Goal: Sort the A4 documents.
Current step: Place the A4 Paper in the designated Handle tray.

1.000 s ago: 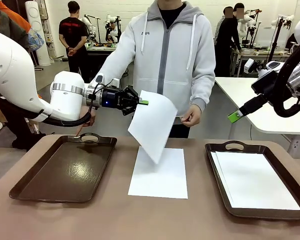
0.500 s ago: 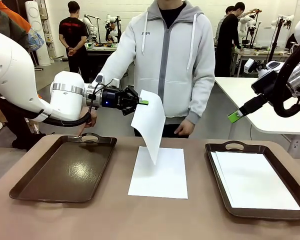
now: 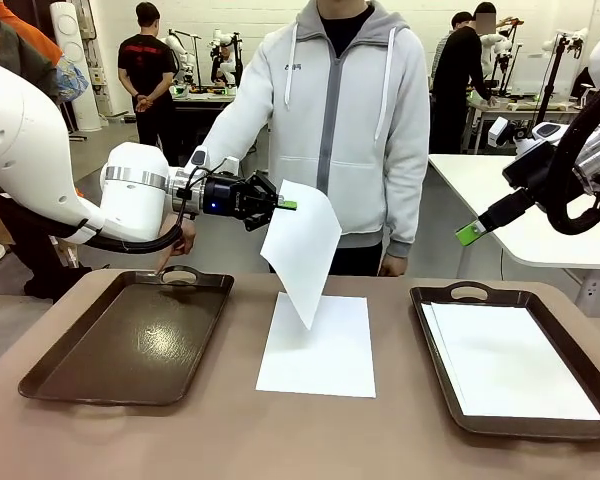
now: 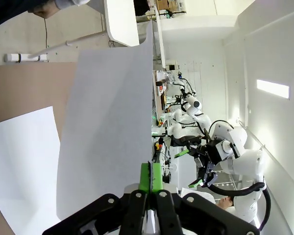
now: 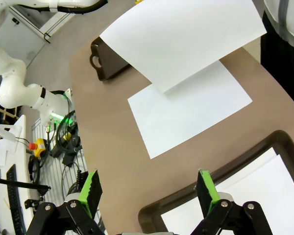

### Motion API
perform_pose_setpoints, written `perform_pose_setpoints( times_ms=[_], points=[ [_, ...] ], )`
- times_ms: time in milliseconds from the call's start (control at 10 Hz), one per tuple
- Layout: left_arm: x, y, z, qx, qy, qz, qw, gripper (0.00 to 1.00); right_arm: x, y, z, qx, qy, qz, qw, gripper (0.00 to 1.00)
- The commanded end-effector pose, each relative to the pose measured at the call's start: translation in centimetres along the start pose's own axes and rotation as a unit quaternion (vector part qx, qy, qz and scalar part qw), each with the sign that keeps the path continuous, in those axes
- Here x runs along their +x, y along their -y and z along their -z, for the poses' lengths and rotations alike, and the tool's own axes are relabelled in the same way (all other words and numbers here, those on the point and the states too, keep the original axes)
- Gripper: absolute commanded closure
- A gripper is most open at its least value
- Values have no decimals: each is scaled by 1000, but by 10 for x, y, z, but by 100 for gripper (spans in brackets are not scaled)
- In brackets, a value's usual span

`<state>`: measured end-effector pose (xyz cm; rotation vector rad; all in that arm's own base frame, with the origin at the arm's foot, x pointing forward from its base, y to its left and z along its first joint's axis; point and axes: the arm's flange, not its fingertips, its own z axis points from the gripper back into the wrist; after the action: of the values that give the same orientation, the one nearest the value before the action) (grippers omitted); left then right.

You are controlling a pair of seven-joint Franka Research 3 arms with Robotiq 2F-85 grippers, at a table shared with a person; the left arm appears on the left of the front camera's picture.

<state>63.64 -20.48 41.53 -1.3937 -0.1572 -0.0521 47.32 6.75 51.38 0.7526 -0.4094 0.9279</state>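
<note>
My left gripper point(image 3: 284, 205) is shut on the top corner of a white A4 sheet point(image 3: 300, 250) that hangs tilted above the table's middle. From the left wrist the same sheet point(image 4: 105, 122) is pinched between the green pads point(image 4: 151, 177). Another sheet point(image 3: 320, 345) lies flat on the table below it. More sheets point(image 3: 510, 360) lie in the right brown tray point(image 3: 435, 350). The left brown tray point(image 3: 130, 340) holds nothing. My right gripper point(image 3: 468, 234) hovers open above the right tray's far end, its fingers point(image 5: 92, 188) spread wide over the table.
A person in a grey hoodie point(image 3: 340, 110) stands at the far edge, one hand point(image 3: 180, 240) by the left tray's handle, the other arm hanging down. A white table point(image 3: 520, 210) stands behind on the right.
The person's hand let go of the hanging sheet and dropped to their side. The sheet swung narrower, then settled, held by my left gripper alone. Both arms stayed put.
</note>
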Motion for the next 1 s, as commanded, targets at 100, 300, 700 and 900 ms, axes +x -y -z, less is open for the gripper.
perform_pose_setpoints(
  times_ms=[100,300,700,900],
  points=[
    [0,1,1,0,0,2,1000,100,0,0,1,0,0,-1,1000,0],
    [0,1,1,0,0,2,1000,100,0,0,1,0,0,-1,1000,0],
    [-12,24,-30,-14,-17,25,999,99,0,0,1,0,0,-1,1000,0],
    [-26,36,-69,-24,-17,21,999,99,0,0,1,0,0,-1,1000,0]
  ],
)
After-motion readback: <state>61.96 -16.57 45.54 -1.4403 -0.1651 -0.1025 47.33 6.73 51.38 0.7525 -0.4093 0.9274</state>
